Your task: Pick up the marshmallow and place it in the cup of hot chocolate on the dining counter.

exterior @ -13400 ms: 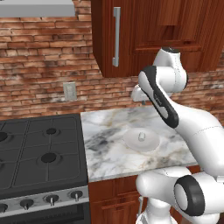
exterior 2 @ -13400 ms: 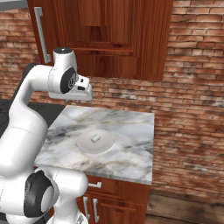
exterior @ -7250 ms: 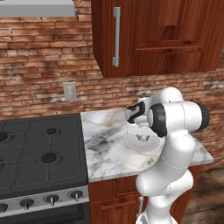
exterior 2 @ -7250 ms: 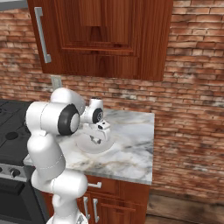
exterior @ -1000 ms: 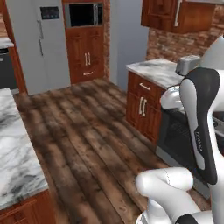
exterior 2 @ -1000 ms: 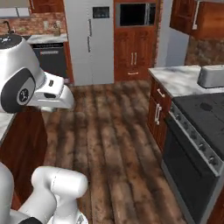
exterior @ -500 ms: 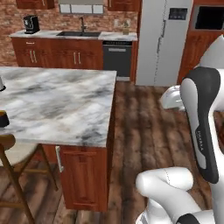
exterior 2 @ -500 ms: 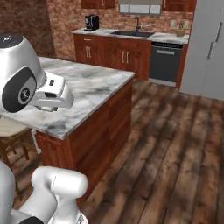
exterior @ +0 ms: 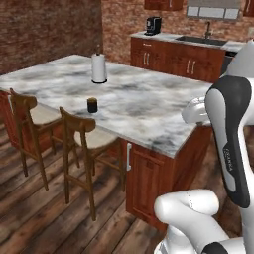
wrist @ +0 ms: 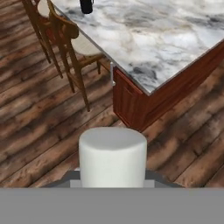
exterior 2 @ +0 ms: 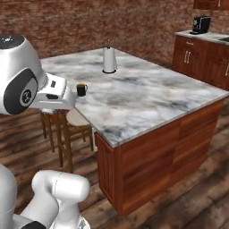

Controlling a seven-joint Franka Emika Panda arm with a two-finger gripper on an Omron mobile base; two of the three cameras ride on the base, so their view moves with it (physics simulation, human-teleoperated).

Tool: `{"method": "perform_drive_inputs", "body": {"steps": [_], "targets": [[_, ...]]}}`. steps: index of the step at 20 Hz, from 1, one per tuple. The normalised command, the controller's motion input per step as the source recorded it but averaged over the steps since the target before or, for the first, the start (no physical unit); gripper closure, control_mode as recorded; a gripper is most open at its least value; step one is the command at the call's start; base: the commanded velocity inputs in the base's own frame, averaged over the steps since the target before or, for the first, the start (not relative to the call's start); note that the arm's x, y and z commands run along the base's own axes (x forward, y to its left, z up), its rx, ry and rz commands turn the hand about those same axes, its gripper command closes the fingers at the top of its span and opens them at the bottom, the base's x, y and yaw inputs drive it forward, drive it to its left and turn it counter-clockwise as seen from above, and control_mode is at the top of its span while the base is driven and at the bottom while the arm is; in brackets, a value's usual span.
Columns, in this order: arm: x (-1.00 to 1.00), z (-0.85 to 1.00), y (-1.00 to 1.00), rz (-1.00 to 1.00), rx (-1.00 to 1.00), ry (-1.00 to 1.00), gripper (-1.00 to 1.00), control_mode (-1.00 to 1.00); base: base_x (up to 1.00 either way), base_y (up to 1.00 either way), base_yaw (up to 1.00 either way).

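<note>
The marshmallow (wrist: pixel 113 156) sat front and centre in the hand view, a smooth, matte white stub of a cylinder with a flat top and softly rounded edge, pinched in the gripper (wrist: pixel 113 183), whose jaws were drawn in tight against its sides, out over the dark, streaky wood-plank floor (wrist: pixel 39 131) and short of the counter's corner.

Beyond it ran the dining counter (exterior: pixel 144 106), a long polished white marble slab veined in grey and tan, seated on a reddish panelled wood base (exterior 2: pixel 156 156). The cup of hot chocolate (exterior: pixel 92 105), a small dark squat cylinder, stood near the slab's stool-side edge. Further back on the marble rose the paper towel roll (exterior: pixel 99 68), tall, white and upright, well apart from the cup.

Two wooden stools (exterior: pixel 82 144) with curved backs and pale round seats were tucked along the counter's side. Rough red brick wall (exterior 2: pixel 89 24) closed the scene behind.
</note>
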Motion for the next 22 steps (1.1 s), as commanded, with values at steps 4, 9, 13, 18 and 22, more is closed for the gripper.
{"method": "perform_drive_inputs", "body": {"steps": [4,9,13,18,22], "targets": [[0.0,0.0,0.0,0.0,0.0,0.0,1.0,1.0,0.0,-0.21,0.54],[0.0,0.0,0.0,0.0,0.0,0.0,1.0,1.0,0.0,0.18,0.01],[0.0,0.0,0.0,0.0,0.0,0.0,1.0,1.0,0.0,0.68,0.0],[0.0,0.0,0.0,0.0,0.0,0.0,1.0,1.0,0.0,0.96,-0.09],[0.0,0.0,0.0,0.0,0.0,0.0,1.0,1.0,0.13,1.0,-0.19]]}}
